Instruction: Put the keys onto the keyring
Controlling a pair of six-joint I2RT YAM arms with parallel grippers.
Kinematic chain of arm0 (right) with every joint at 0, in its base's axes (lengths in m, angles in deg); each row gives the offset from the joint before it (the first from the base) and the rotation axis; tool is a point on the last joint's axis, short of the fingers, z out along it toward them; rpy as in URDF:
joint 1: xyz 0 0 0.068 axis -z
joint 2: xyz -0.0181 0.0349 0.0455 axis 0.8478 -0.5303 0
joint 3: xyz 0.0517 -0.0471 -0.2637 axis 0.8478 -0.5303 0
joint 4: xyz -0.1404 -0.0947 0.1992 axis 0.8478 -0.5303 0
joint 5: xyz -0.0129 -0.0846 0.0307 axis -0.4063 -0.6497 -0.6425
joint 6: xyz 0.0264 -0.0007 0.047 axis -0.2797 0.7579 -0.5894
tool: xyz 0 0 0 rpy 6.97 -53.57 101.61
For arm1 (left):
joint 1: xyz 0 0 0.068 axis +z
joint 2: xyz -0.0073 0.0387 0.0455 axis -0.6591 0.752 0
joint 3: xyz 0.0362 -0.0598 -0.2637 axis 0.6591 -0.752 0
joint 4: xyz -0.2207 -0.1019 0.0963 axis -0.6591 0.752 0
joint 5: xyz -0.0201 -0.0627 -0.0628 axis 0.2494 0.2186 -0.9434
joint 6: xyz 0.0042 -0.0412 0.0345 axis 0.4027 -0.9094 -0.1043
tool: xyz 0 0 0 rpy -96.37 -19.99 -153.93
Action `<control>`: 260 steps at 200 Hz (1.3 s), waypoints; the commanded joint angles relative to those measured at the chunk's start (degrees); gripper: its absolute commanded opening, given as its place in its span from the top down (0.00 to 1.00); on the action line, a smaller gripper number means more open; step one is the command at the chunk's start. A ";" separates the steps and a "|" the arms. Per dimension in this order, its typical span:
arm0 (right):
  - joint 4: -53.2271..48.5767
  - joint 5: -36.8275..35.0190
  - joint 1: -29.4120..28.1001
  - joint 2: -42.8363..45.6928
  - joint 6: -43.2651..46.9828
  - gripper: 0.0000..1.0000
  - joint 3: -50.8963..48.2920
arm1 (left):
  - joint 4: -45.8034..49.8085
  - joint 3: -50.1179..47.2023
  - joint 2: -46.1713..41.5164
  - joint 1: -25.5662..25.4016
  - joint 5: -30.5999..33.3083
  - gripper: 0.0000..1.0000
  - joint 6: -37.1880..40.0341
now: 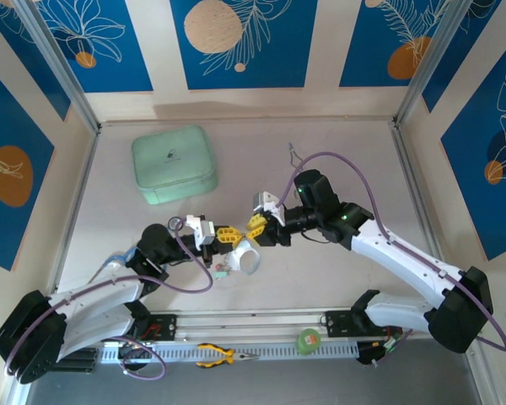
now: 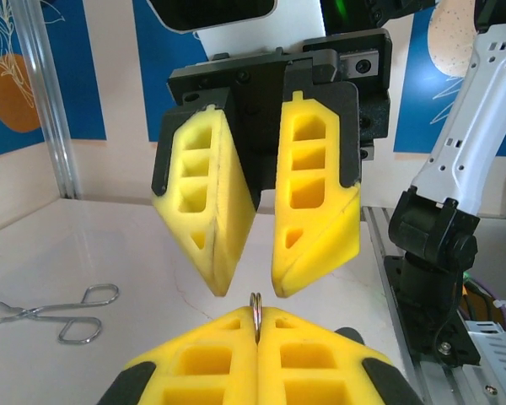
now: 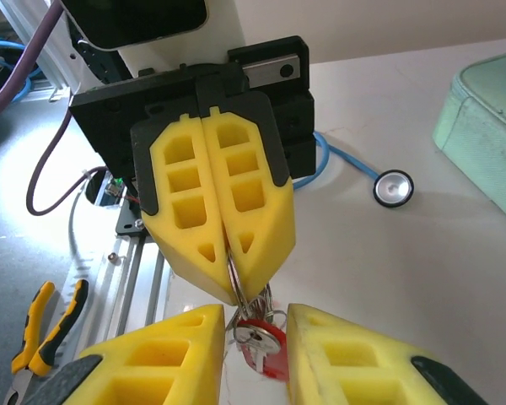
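One grey table (image 1: 261, 160), blue walls (image 1: 236, 42); left fingers (image 3: 185, 194) clench keyring (image 2: 255, 305), right fingers (image 2: 202, 194) parted.

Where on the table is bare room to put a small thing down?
Bare: back strip between the green case and the tongs; right side beyond the right arm. Crowded: the centre, where left gripper meets right gripper.
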 commanded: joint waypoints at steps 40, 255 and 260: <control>-0.01 1.15 -1.27 -1.86 0.47 0.82 0.48 | -3.66 1.66 0.22 0.43 -2.55 1.00 0.17; 4.34 -9.30 -6.67 -2.70 0.91 0.67 -4.43 | -3.61 1.39 -1.45 1.24 -5.11 1.00 -1.27; 3.79 -9.31 -6.49 -2.26 1.00 0.69 -4.41 | -2.96 1.35 -1.67 1.18 -4.75 1.00 -0.86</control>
